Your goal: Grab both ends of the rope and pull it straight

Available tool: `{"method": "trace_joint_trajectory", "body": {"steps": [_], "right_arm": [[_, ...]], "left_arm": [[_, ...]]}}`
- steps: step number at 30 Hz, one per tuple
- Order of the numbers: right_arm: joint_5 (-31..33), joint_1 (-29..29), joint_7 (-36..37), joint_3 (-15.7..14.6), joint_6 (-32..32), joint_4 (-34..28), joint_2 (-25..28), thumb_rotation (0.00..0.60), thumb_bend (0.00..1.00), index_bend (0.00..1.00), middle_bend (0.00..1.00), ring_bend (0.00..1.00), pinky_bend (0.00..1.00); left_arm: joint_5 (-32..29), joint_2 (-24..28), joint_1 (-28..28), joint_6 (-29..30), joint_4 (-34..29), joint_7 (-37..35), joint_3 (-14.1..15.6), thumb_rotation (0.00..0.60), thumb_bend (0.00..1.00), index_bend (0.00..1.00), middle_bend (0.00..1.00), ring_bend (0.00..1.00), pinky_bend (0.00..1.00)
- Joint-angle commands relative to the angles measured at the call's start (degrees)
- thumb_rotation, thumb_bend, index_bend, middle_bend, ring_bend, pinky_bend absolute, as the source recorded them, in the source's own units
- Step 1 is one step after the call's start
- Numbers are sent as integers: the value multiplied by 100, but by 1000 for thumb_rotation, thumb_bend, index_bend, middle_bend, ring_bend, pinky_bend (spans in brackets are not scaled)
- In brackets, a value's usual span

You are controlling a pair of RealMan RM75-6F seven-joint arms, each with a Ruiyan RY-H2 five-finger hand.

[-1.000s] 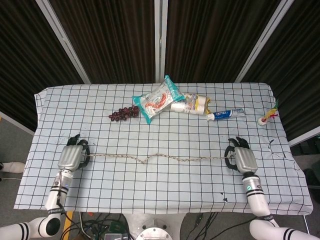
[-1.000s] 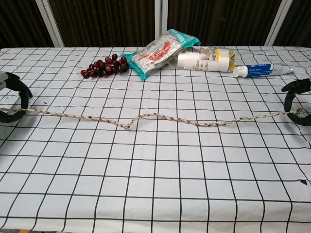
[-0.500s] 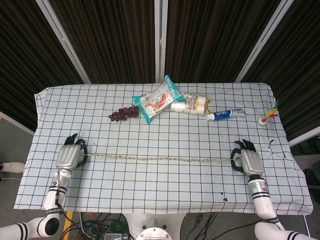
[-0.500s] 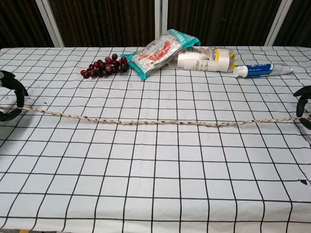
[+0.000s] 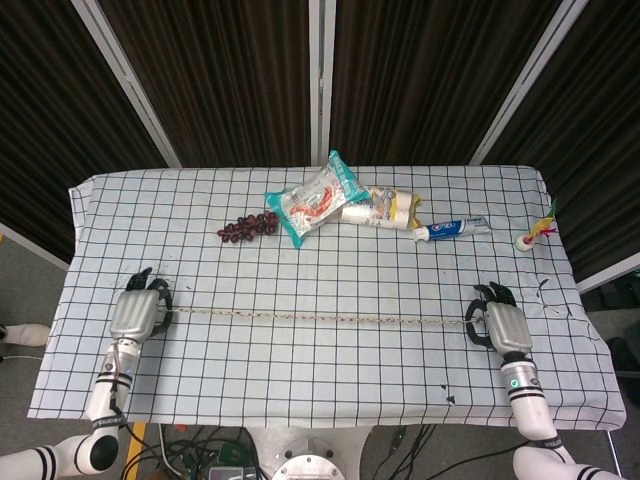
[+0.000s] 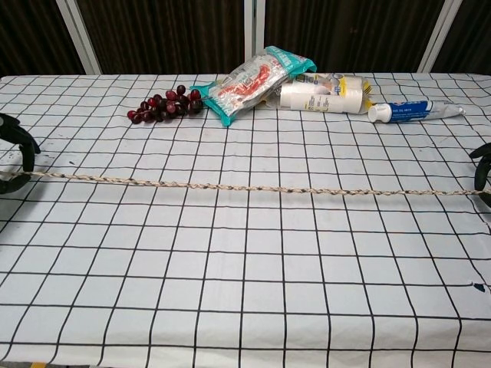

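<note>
1. Head view: the rope [image 5: 315, 318] lies in a straight line across the checked tablecloth [image 5: 300, 380], across its middle.
2. The left hand [image 5: 139, 310] has its fingers curled around the rope's left end.
3. The right hand [image 5: 502, 323] grips the right end the same way.
4. Farther back lie grapes [image 5: 247, 227], a snack bag [image 5: 316, 199] and a toothpaste tube [image 5: 450, 230].

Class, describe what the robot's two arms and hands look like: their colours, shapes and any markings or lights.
Each arm is white and tubular with dark bands near its base. The left hand and right hand have boxy silver-grey backs and black fingers. A small green light shows on the right forearm; the left wrist carries a faint blue-green mark.
</note>
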Motion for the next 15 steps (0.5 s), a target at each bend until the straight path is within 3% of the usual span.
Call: {"method": "trace_joint_trajectory", "body": {"steps": [1, 15], "right_arm": [[-11, -4, 18, 13, -13, 21, -14, 600, 377, 631, 156, 0, 0], [-67, -32, -30, 36, -65, 102, -62, 600, 378, 631, 156, 0, 0]], "left_arm": [[21, -25, 13, -26, 50, -26, 21, 600, 395, 571, 259, 0, 96], [47, -185, 30, -54, 263, 49, 25, 600, 394, 547, 259, 0, 96]]}}
